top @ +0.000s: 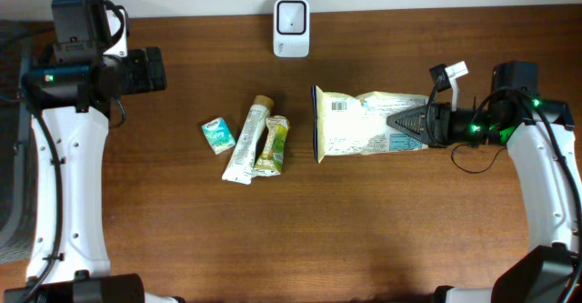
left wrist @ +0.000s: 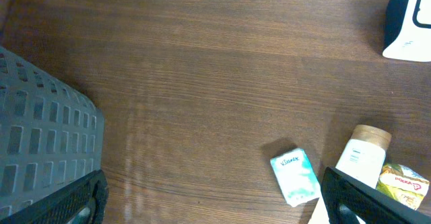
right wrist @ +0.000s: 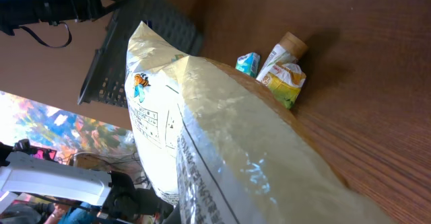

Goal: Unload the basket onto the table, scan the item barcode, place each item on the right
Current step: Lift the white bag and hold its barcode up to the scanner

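Right end effector [top: 405, 121]: jaws are closed together on one end of the large cream foil snack bag [top: 355, 121]. The grasp is judged done.

Bag: it is seen stretched toward the table's centre, with the printed barcode [top: 339, 106] near the free end and facing up. The bag is lifted clear of the brown wooden table [top: 364, 230].

Beyond the bag, three small items are noted just beside one another: a yellow-green sachet [top: 272, 144], a white tube with tan cap [top: 248, 142] and a teal packet [top: 218, 135]. None is held.

Small white box-shaped scanner [top: 291, 16]: it is placed at the far table edge, well apart from the bag. The barcode is not yet presented to it, so carrying and scanning are judged to remain.

Left end effector [top: 155, 69]: jaws are spread wide and empty, at the far left near a grey lattice basket [left wrist: 40, 130].
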Action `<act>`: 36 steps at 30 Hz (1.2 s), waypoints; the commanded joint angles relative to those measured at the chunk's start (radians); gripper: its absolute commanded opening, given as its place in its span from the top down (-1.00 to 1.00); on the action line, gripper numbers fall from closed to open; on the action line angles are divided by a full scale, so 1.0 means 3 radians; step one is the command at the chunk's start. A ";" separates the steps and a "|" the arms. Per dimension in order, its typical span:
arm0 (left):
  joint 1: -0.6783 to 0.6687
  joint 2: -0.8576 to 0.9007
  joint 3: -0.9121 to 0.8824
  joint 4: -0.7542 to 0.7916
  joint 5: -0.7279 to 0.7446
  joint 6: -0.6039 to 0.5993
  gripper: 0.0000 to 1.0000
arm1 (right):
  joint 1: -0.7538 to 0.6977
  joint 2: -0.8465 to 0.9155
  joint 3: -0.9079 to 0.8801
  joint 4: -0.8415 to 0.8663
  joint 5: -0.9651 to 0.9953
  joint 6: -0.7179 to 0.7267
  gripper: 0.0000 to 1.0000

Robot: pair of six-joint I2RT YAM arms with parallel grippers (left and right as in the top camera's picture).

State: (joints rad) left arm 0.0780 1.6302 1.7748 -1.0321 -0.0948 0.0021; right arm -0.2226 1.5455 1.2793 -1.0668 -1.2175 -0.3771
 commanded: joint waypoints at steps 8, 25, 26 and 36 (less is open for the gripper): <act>0.0005 -0.0055 0.0011 -0.0006 -0.0024 -0.0033 -0.98 | 0.0107 -0.0079 0.0090 0.0028 0.0425 0.0313 0.92; 0.0006 -0.0055 0.0011 -0.0006 -0.0024 -0.0033 -0.98 | 0.2312 0.0813 0.0904 0.2984 0.6139 -0.0200 0.92; 0.0006 -0.0056 0.0011 -0.0006 -0.0024 -0.0033 -0.98 | 0.2327 0.0940 0.0904 0.3272 0.6205 -0.0440 0.92; 0.0005 -0.0056 0.0011 -0.0006 -0.0025 -0.0033 -0.98 | 0.2407 0.1957 0.0904 0.5323 0.6171 -0.2829 0.92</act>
State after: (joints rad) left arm 0.0780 1.6302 1.7748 -1.0348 -0.0952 0.0021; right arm 0.4812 2.0876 1.5333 0.4526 0.6270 -1.0157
